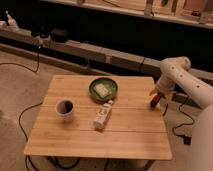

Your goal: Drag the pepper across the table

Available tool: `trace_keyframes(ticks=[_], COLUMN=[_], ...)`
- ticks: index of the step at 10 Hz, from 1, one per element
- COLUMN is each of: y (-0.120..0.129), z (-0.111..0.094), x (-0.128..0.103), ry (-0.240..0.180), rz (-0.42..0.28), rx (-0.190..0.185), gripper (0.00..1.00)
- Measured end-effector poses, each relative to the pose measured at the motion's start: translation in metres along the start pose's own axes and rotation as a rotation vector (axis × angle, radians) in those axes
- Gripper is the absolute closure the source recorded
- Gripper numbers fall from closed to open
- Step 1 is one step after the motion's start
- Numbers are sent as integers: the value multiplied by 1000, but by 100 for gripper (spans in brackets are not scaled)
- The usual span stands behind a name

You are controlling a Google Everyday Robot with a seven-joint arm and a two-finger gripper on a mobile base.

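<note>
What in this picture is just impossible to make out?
All in the camera view:
- Gripper at the table's right edge, by the pepper: too small and dim to tell whether they touch.
- Pale item on the green plate: too blurred to identify.
- Mug: inside is dark, contents unclear.
- Bottle: label too small to read.
- Robot arm: its base is cut off by the right edge.
</note>
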Motion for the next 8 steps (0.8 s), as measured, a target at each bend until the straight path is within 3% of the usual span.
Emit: trace_keyframes(ticks=[4,8], y=[2,6], z=[27,43], x=[5,15], ry=[4,36], rz=[21,51], rx=[-4,-20], gripper=[34,34])
